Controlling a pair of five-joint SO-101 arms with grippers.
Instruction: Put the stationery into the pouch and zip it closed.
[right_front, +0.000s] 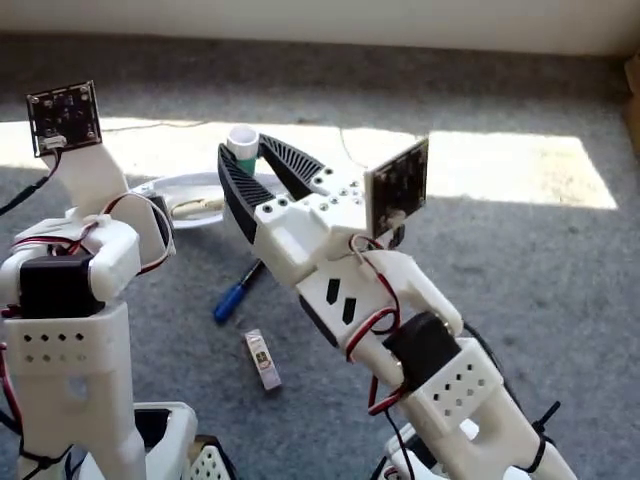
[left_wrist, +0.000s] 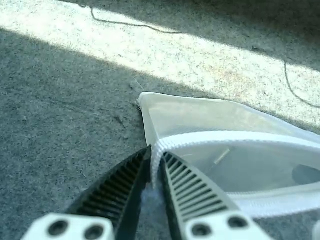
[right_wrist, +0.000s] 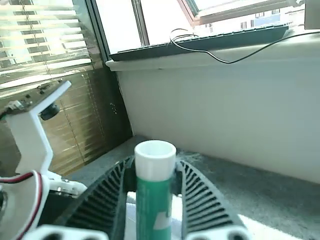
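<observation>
1. Glue stick: green body, white cap. It is raised clear of the carpet, with its long axis across the fingers that hold it and its cap pointing up.
2. Right gripper: fingers pressed against the stick's two sides, gripping the body below the cap.
3. Pouch: translucent white, held up off the grey carpet by the left gripper with its zip unfastened and its mouth gaping. In the high view it lies below the stick and toward the left arm's side, so the judged next move is a descent with the stick tilted toward the mouth.
4. Left gripper: fingers nipped together on the zip tape at the pouch's corner, holding that end. This arm is the nearer to the pouch.
5. Blue pen and a small white block: both on the carpet between the arms, apart from the pouch and not yet packed.
6. Views compared: the left wrist view shows the open mouth and the pinch on the tape. The high view places the stick relative to the pouch. The right wrist view shows the grip on the stick.
</observation>
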